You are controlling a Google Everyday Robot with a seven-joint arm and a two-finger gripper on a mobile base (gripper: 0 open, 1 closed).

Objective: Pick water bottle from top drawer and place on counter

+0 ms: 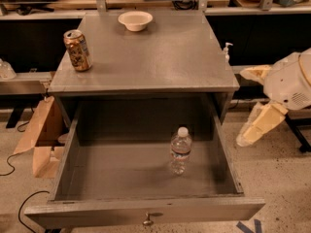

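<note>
Approach under way: bottle in drawer, gripper off to the side.

The bottle (180, 151) stands upright on the floor of the open drawer (146, 211), toward 3 o'clock from the drawer's centre and apart from its walls. The gripper (245, 106) hangs outside the cabinet, at about 2 o'clock from the bottle and beyond the drawer's right wall; its jaws look spread apart and hold nothing. On the counter (160, 57), a can (77, 50) sits at 10 o'clock and a bowl (135, 20) at 12 o'clock, with the middle and the 3 o'clock side bare. Judged step: the reach toward the bottle. The next move likely calls for carrying the gripper over the right wall, lowering it into the drawer, and bracketing the bottle's body below the cap without tipping it.
</note>
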